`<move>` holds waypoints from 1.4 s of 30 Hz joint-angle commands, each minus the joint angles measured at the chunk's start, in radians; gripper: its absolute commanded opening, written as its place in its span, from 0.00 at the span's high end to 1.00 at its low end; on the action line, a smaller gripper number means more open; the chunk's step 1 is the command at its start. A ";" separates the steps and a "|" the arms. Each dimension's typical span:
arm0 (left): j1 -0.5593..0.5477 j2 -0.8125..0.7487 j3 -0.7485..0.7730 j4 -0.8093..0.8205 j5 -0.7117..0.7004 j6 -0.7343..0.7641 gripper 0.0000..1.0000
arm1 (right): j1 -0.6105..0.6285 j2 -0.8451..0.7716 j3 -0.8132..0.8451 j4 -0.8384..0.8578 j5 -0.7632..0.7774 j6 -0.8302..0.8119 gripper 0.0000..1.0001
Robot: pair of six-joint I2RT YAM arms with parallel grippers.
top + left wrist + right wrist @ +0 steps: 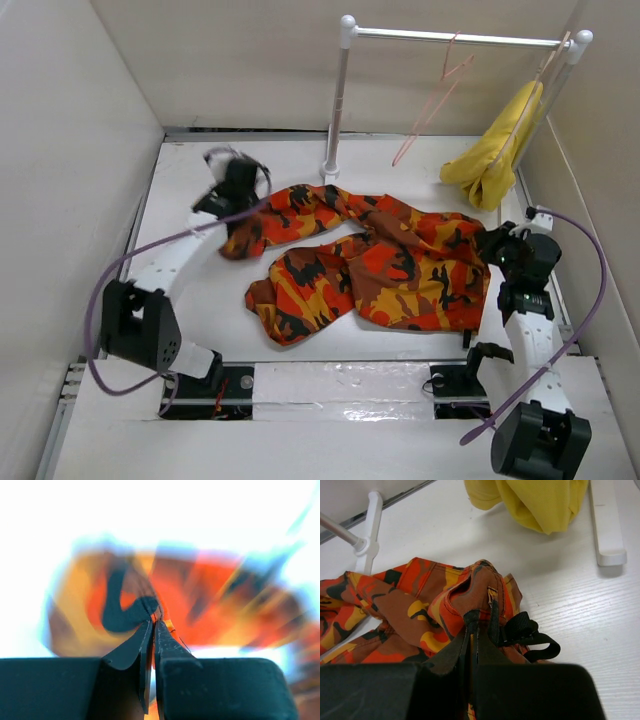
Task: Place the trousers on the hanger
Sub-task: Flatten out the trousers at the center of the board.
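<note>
Both arms reach inward over the desk (200, 290), the left tool (154, 622) pinched tight on 1 leg end of the trousers (390, 265) and the right tool (476, 620) clamped on their waistband, the cloth sprawled between them, the hanger (432, 100) hanging on the rear rail (450, 38).

The white table (225, 330) shows a wood grain in the right wrist view. The camouflage trousers (380, 265) lie crumpled across its middle. The white rail stand (340, 100) rests on flat feet at the far edge. The yellow cloth (495, 150) hangs low beside the right foot; contact with the surface cannot be confirmed.
</note>
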 commanded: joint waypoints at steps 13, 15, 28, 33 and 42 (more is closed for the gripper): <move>0.363 -0.261 0.436 0.140 0.113 0.153 1.00 | -0.049 -0.150 0.257 -0.140 0.111 0.010 1.00; 0.508 -0.261 0.310 0.154 0.113 0.129 1.00 | -0.110 -0.113 0.248 -0.146 0.134 0.033 1.00; 0.704 0.026 0.221 0.286 0.159 0.051 1.00 | -0.520 0.078 0.195 0.071 -0.228 0.265 1.00; 0.704 0.039 0.148 0.462 0.243 0.055 1.00 | -0.586 0.117 0.186 0.110 -0.249 0.306 1.00; 0.685 0.045 0.189 0.737 0.523 0.012 1.00 | -0.621 0.052 0.131 0.223 -0.291 0.377 1.00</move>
